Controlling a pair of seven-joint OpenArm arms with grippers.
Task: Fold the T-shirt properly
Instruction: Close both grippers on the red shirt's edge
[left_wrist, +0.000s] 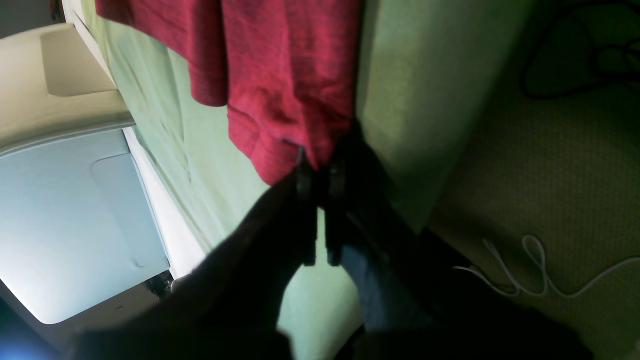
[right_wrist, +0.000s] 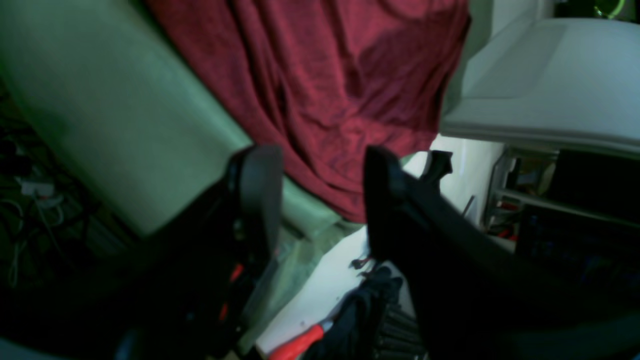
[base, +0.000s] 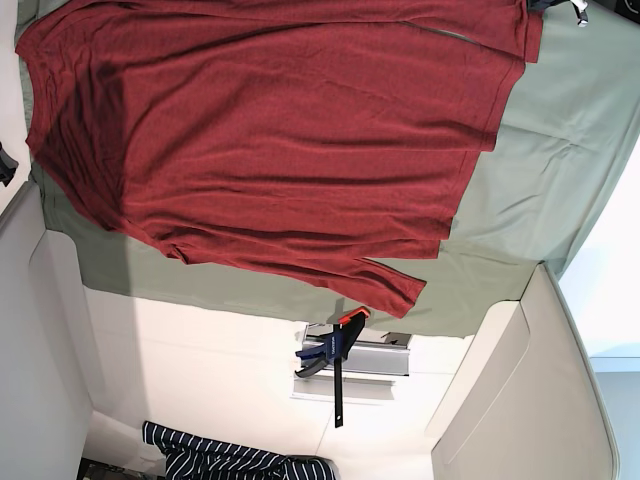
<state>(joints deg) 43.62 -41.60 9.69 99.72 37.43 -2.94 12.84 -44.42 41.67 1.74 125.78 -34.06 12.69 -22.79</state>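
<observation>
Bunching into soft creases, red knit T-shirt (left_wrist: 285, 75) pinched in left pincer (left_wrist: 320, 172).

Matte black, broad-fingered right end effector (right_wrist: 319, 165)

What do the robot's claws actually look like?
Both are black. The left gripper has two slim, narrow fingers. The right gripper has broader, curved fingers with rounded tips and what looks like a small red detail near its base. No markings are visible.
</observation>
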